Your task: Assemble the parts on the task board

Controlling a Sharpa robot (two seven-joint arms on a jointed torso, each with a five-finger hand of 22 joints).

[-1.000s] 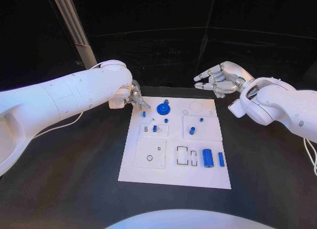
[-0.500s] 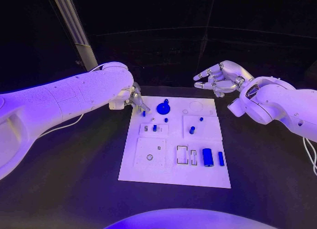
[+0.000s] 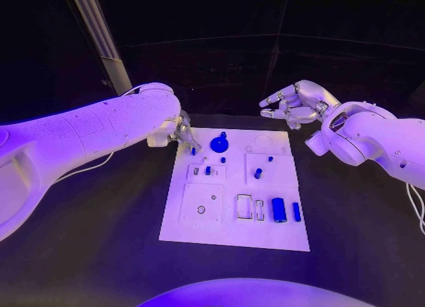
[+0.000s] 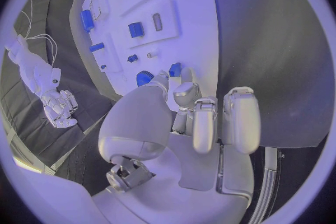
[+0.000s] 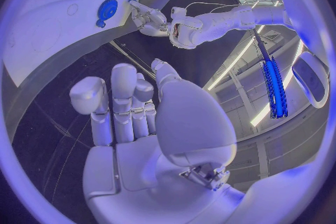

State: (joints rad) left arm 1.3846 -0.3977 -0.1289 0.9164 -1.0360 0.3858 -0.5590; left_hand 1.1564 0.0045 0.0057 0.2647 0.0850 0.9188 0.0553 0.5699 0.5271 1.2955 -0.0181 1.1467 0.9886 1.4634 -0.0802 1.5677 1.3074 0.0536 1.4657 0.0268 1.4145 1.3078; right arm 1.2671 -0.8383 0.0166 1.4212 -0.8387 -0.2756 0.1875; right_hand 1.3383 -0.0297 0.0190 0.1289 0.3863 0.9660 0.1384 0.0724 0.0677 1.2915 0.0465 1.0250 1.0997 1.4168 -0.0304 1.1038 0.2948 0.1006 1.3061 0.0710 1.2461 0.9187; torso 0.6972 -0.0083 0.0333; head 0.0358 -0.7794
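Left fingers: fingertips [image 4: 183, 91] curl together at the board's far-left corner, right beside a small blue peg [image 3: 193, 151]; whether they pinch it or only touch it, I cannot tell.
Left hand: left hand [image 3: 181, 131] sits low over the far-left edge of the task board [image 3: 233, 235], mostly hidden behind its own white arm in the head view.
Right fingers: fingers [image 3: 279, 99] loosely curled and apart, nothing between them.
Right hand: right hand [image 3: 294, 104] hangs above the black table [image 3: 93, 236] beyond the board's far-right corner, well apart from every part.
Peg by left fingertips: stands upright, long axis vertical, on the board's far-left area.
Round blue disc: disc [image 3: 219, 146] lies flat just beside that peg, a small stub on its far side.
Large blue cylinder: cylinder [image 3: 278, 210] lies on its side in the near-right area, long axis running near to far.
Slim blue bar: bar [image 3: 296, 212] lies just right of the cylinder, parallel to it, apart from it.
Mid-board parts: small blue piece [image 3: 256, 173] lies slightly tilted in the right-hand square; another small blue piece [image 3: 208, 171] stands in the left-hand square.
Board: long axis runs near to far, lying flat in the middle of the table.
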